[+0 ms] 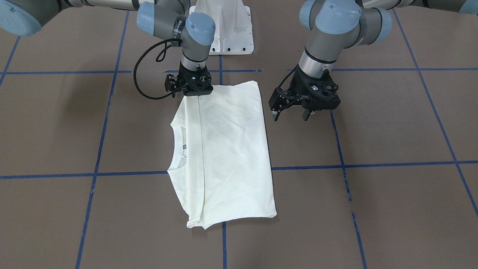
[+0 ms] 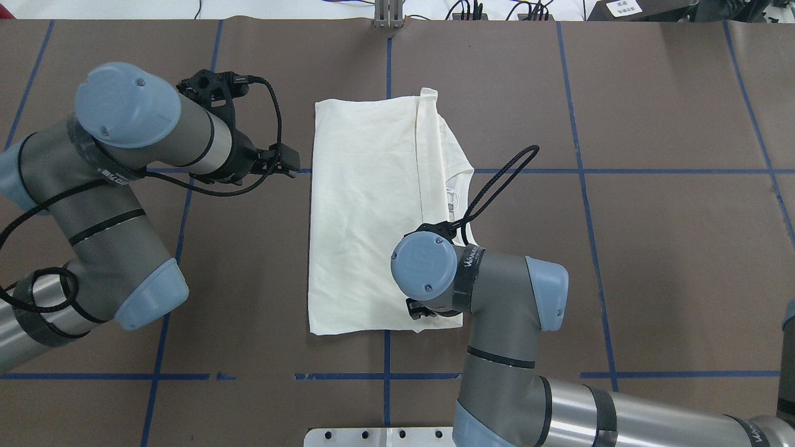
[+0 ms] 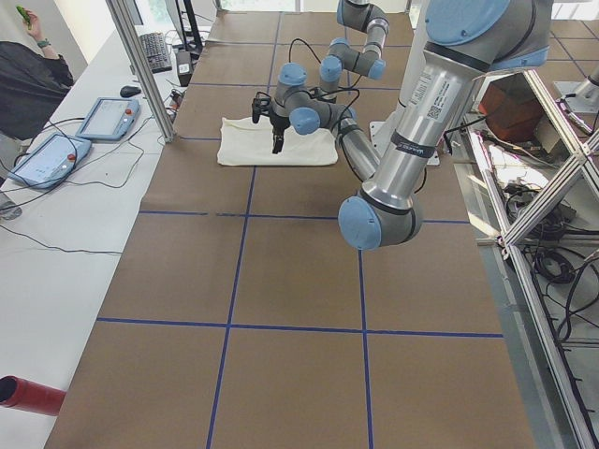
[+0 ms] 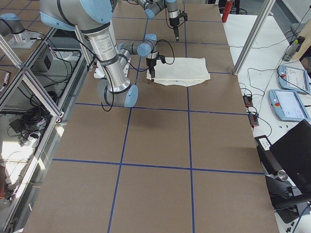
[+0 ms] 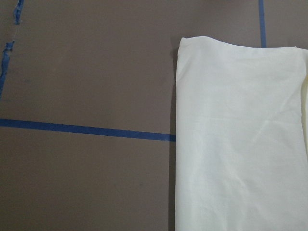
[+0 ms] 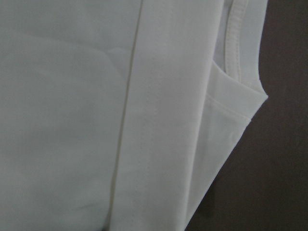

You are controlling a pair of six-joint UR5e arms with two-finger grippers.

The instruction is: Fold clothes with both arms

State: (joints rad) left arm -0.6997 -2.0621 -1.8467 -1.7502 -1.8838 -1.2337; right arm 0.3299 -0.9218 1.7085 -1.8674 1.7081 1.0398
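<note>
The cream shirt (image 1: 227, 149) lies folded into a long rectangle on the brown table, plain side up, its collar (image 1: 175, 149) on the edge toward my right arm. In the overhead view the shirt (image 2: 366, 217) fills the table's middle. My left gripper (image 1: 291, 115) hovers open just off the shirt's long plain edge, nothing between its fingers; it shows large in the overhead view (image 2: 287, 162). My right gripper (image 1: 196, 93) sits low on the shirt's corner nearest the robot base, its fingertips hidden under its body (image 2: 425, 310). The wrist views show folded cloth (image 5: 240, 144) (image 6: 96, 120) and bare table.
Blue tape lines (image 1: 220, 172) cross the brown table cover. The white pedestal base (image 1: 224, 26) stands just behind the shirt. Beyond the far table edge, a side bench holds teach pendants (image 4: 286, 92) and cables. A person (image 3: 33, 79) stands at that bench.
</note>
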